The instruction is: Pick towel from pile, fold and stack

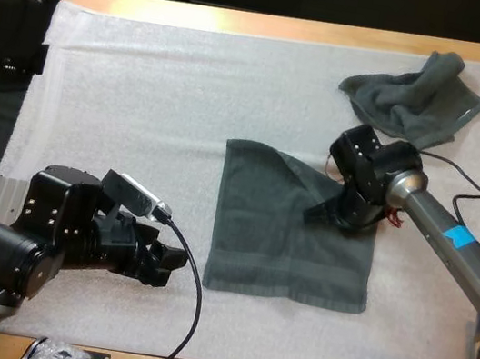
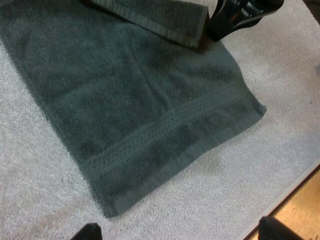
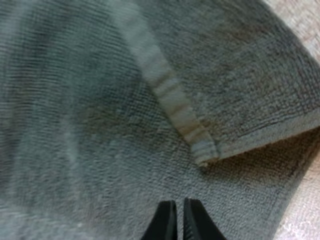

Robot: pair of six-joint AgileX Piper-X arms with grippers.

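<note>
Hovering over the flat dark grey-green cloth towel point(image 1: 289, 243), right gripper point(image 1: 326, 216) has its fingers meeting on nothing (a folded-over corner point(image 3: 202, 150) just ahead). Left gripper point(image 1: 172, 263), beside that towel, gapes wide, empty.

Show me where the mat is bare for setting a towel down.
Widest bare stretch of the mat: far left, from the spread towel to the mat's left edge. A narrow strip runs along the near edge. Crowded: crumpled towel at the far right corner, right gripper over the spread towel's right side, left gripper near left.
</note>
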